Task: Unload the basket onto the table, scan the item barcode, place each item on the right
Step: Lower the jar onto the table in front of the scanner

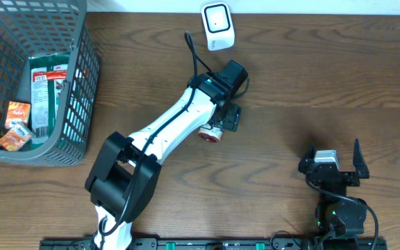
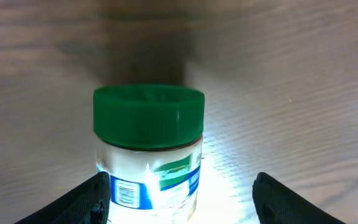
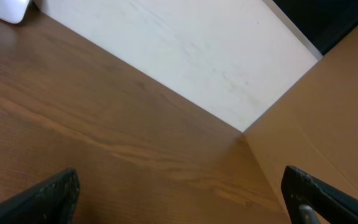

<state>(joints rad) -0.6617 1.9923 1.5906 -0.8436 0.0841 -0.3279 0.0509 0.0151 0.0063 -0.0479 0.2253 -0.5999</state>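
idling nearest, right hand spread wide, empty. midway, left hand straddles the green-lidded jar on the counter, fingers apart, not clamped. risk: an off-centre close rolls it, swinging the barcode away from the scanner beyond.

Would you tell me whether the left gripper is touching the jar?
Cannot tell. In the left wrist view one finger stands clear of the jar; the other overlaps its edge.
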